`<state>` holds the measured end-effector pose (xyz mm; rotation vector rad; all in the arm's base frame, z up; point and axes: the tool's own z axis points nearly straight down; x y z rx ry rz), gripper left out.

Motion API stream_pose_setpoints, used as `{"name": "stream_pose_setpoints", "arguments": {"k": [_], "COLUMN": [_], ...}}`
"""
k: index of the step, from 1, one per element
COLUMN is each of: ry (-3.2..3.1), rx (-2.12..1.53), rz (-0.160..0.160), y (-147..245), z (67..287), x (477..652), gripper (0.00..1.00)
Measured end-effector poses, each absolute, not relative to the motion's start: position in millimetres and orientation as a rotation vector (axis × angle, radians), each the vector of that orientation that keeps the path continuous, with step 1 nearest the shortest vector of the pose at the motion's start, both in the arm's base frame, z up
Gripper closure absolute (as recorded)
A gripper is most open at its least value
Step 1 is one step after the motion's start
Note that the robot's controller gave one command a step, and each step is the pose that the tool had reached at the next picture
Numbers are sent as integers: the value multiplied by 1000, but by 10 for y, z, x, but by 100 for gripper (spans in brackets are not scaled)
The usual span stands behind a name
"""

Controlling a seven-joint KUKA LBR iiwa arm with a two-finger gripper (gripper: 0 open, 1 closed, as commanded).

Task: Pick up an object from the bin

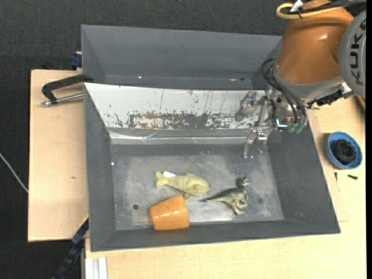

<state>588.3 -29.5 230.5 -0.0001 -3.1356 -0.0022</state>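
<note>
My gripper (254, 147) hangs over the right rear part of the bin floor, its metal fingers pointing down, nothing seen between them. Below it and nearer the front lies a small green and tan toy dinosaur (231, 198) on its side. To the left of that lies a pale yellow toy fish (183, 183). An orange cup (169, 213) lies tipped over at the front, just below the fish.
The arm with its orange cover comes in over the bin's right rear corner. The bin's sloped walls rise on all sides, the back wall scuffed.
</note>
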Motion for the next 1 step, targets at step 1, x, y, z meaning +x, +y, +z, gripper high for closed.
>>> {"name": "stream_pose_setpoints", "arguments": {"k": [1], "ry": [-3149], "rx": [65], "rz": [-2], "y": [858], "z": [714], "x": [5894], "gripper": [0]}}
